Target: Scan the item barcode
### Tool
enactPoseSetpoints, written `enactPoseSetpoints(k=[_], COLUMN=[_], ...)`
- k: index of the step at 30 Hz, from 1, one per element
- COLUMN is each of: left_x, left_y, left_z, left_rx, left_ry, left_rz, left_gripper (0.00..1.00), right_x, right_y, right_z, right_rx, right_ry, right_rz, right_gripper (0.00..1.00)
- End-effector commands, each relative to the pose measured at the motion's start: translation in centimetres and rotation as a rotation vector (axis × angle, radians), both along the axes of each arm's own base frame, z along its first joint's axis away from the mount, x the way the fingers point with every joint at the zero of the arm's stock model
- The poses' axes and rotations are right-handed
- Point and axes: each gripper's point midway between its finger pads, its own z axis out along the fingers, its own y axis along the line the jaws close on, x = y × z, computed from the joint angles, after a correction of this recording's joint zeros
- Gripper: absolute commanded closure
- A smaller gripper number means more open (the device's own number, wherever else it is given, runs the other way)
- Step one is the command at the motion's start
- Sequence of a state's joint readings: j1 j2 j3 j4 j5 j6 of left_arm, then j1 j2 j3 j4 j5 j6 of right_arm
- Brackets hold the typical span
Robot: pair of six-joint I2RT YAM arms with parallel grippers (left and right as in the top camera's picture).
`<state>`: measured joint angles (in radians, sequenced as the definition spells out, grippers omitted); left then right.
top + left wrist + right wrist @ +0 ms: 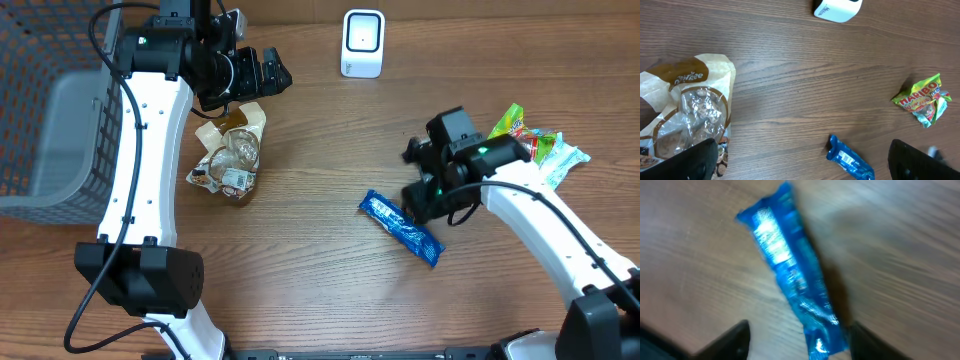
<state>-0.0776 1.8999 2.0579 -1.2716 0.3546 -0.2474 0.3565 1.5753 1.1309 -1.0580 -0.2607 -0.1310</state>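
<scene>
A blue snack bar (400, 227) lies flat on the wooden table, barcode side up in the left wrist view (850, 160). My right gripper (422, 198) hovers over the bar's right end, open. In the right wrist view the bar (790, 275) runs away from the jaws, and its near end lies between the spread fingers of that gripper (800, 345), touching neither. The white scanner (362, 43) stands at the back centre and also shows as a white scanner (836, 9) at the top of the left wrist view. My left gripper (265, 72) is open and empty, high at the back left (802, 165).
A brown and clear cookie bag (232, 155) lies below the left gripper. A green candy bag (515, 125) and a pale packet (560, 160) sit at the right. A grey mesh basket (40, 110) fills the far left.
</scene>
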Motion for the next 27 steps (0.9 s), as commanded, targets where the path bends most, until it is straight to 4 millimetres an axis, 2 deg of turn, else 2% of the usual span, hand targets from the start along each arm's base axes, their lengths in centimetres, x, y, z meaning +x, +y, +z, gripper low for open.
enactPoseSetpoints(k=[1, 4, 6, 7, 14, 20, 22, 25, 27], left_x=[0.0, 0.0, 0.0, 0.0, 0.0, 0.0, 0.0, 0.0, 0.0], left_y=[0.4, 0.4, 0.4, 0.4, 0.4, 0.4, 0.4, 0.4, 0.4], left_z=[0.9, 0.9, 0.9, 0.9, 0.9, 0.9, 0.9, 0.9, 0.9], left_rx=[0.011, 0.011, 0.011, 0.011, 0.011, 0.011, 0.011, 0.011, 0.011], left_ry=[-0.032, -0.032, -0.032, -0.032, -0.032, -0.032, -0.032, -0.032, -0.032], left_rz=[-0.004, -0.004, -0.004, -0.004, -0.004, -0.004, -0.004, -0.004, -0.004], left_gripper=[0.0, 0.0, 0.0, 0.0, 0.0, 0.0, 0.0, 0.0, 0.0], right_x=[-1.9, -2.7, -2.9, -2.9, -2.7, -2.7, -2.7, -3.0, -3.0], right_y=[1.4, 1.2, 1.1, 1.1, -0.5, -1.1, -1.1, -0.7, -0.6], right_z=[-0.1, -1.3, -2.2, -2.8, -6.3, -7.2, -7.2, -7.1, -7.0], right_rx=[0.094, 0.094, 0.096, 0.095, 0.018, -0.015, -0.012, 0.014, 0.022], right_ry=[0.021, 0.045, 0.042, 0.034, -0.03, -0.047, -0.044, -0.031, -0.021], right_rz=[0.102, 0.101, 0.102, 0.102, 0.092, 0.087, 0.081, 0.08, 0.058], right_gripper=[0.3, 0.3, 0.2, 0.19, 0.21, 0.26, 0.32, 0.52, 0.69])
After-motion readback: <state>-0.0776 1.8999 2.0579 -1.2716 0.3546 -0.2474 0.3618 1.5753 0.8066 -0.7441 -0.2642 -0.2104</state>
